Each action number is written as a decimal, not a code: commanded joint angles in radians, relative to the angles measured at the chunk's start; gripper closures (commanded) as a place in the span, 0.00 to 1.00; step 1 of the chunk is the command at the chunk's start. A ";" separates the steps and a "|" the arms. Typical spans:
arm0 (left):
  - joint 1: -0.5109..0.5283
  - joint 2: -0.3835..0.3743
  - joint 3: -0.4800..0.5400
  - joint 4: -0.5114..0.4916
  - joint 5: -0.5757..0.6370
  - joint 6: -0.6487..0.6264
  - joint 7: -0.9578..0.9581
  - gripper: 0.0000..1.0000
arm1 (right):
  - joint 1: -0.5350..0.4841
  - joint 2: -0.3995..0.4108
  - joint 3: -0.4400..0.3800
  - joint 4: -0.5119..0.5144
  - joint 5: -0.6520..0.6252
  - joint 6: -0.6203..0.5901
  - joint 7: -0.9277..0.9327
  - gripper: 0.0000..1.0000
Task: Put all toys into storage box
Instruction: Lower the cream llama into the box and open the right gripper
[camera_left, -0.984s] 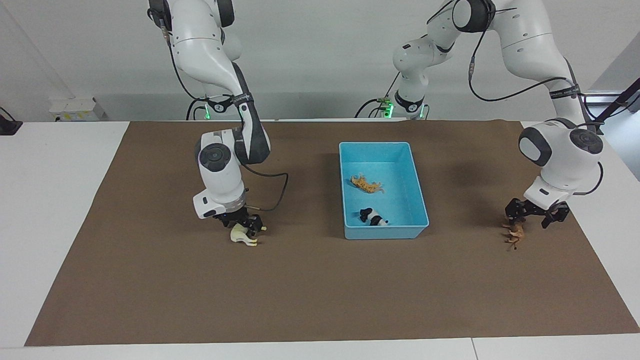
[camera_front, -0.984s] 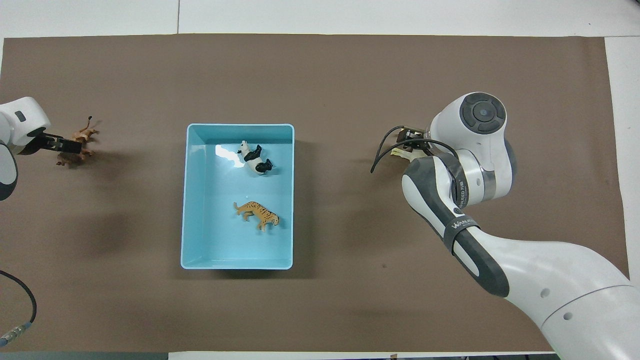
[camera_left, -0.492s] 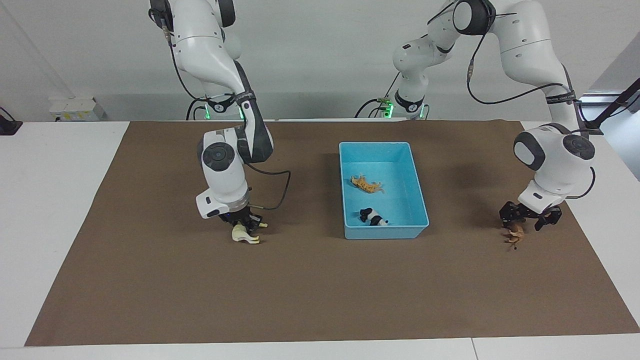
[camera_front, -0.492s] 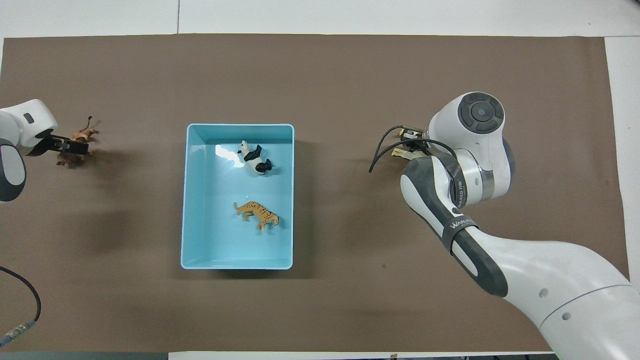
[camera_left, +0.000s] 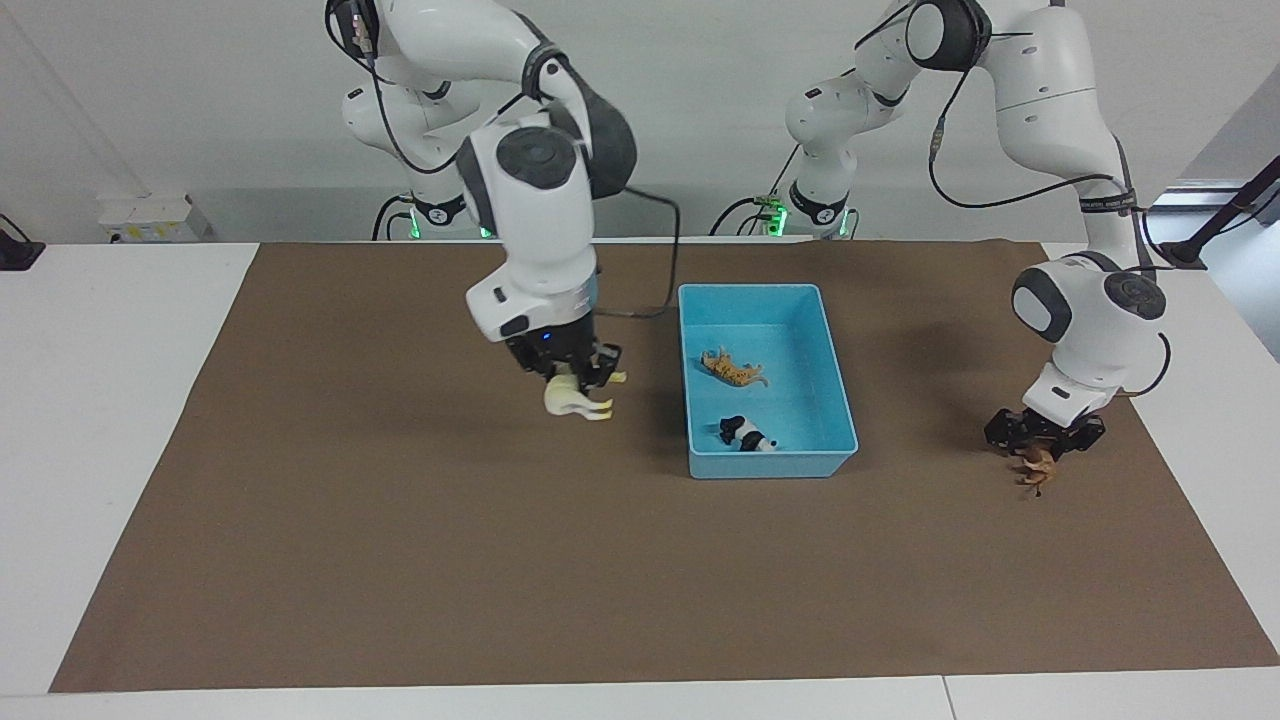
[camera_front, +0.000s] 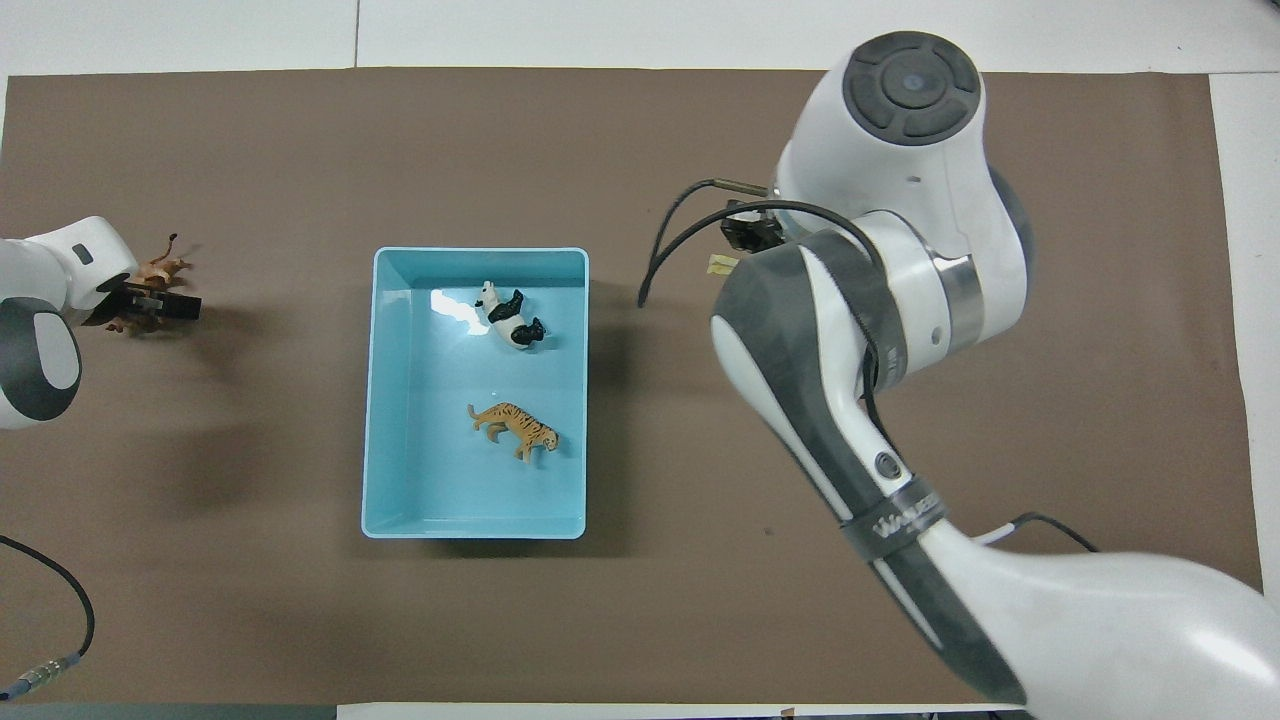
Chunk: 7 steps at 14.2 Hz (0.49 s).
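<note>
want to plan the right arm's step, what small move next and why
Probably carry on sideways until over the light blue plastic storage box, then open. The right gripper holds the cream-white horse figurine lifted above the brown mat beside the box, not yet over it.

2 glossy white arms, dark grey joint caps, black cables, black grippers, perhaps "WANLIFE"-like lettering.

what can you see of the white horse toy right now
The horse is a small cream-white animal figurine, plastic by its look. It hangs in the air, pinched at its back by the right gripper, legs pointing down and toward the storage box. It is over the brown mat beside the box, touching neither. In the overhead view the arm hides nearly all of it.
</note>
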<state>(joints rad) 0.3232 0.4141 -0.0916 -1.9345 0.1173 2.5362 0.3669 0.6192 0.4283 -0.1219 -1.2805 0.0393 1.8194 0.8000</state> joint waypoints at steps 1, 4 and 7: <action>-0.001 -0.017 -0.005 0.041 -0.010 -0.084 -0.084 1.00 | 0.114 0.095 0.001 0.098 0.057 0.116 0.085 1.00; -0.012 -0.017 -0.011 0.196 -0.021 -0.298 -0.089 1.00 | 0.226 0.164 -0.001 0.092 0.070 0.277 0.154 1.00; -0.026 -0.053 -0.014 0.276 -0.048 -0.417 -0.132 1.00 | 0.252 0.168 -0.001 0.060 0.076 0.287 0.244 0.10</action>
<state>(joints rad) 0.3183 0.3876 -0.1131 -1.6994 0.0870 2.1972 0.2691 0.8759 0.5960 -0.1158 -1.2318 0.0930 2.1133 1.0016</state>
